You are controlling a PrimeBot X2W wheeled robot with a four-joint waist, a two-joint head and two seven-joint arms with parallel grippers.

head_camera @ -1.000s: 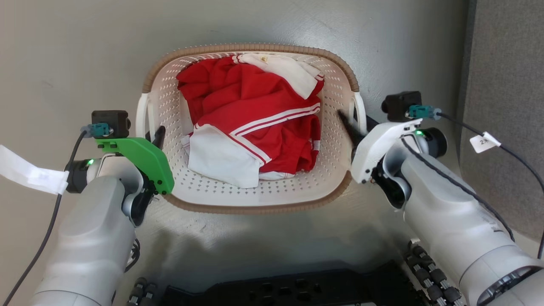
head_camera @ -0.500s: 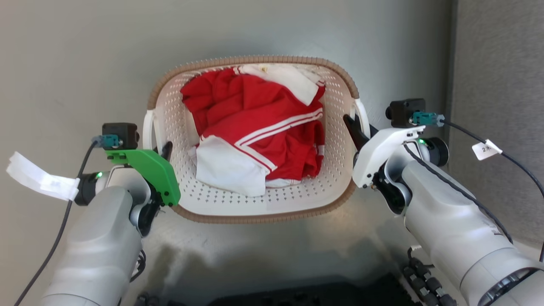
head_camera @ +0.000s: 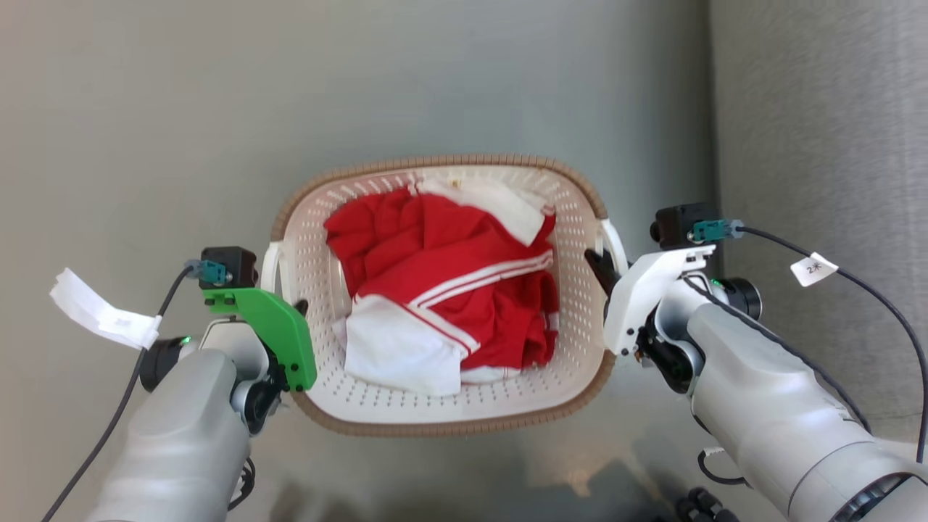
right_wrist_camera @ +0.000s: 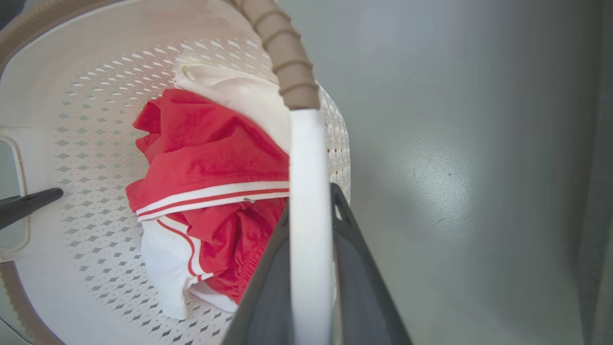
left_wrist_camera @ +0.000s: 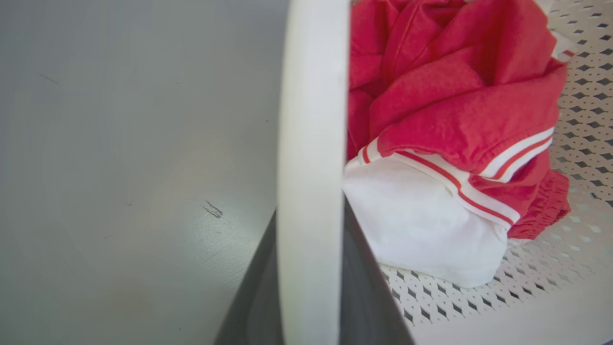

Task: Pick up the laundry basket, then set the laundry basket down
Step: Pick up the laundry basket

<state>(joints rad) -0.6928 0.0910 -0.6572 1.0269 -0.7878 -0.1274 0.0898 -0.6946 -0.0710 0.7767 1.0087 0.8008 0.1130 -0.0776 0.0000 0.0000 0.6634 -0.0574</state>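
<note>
The laundry basket (head_camera: 435, 161), cream-white and perforated with a brown woven rim, hangs between my two arms over the grey floor. A red and white garment (head_camera: 449, 290) lies inside it. My left gripper (head_camera: 297, 308) is shut on the left white handle (head_camera: 270, 264); in the left wrist view that handle (left_wrist_camera: 311, 120) runs between my dark fingers (left_wrist_camera: 254, 297). My right gripper (head_camera: 598, 262) is shut on the right handle (head_camera: 615, 243), which the right wrist view shows as a white bar (right_wrist_camera: 309, 153) clamped between its fingers (right_wrist_camera: 364, 287).
A grey textured panel (head_camera: 819, 145) stands along the right side, close to my right arm. White tags hang from the left cable (head_camera: 101, 319) and the right cable (head_camera: 815, 268). Grey floor (head_camera: 217, 109) spreads to the left and beyond the basket.
The camera has moved: my dark base has left the bottom edge and more floor shows. The basket looks smaller and lower in the picture. My left gripper keeps its hold on its handle, and my right gripper has closed on the other.
</note>
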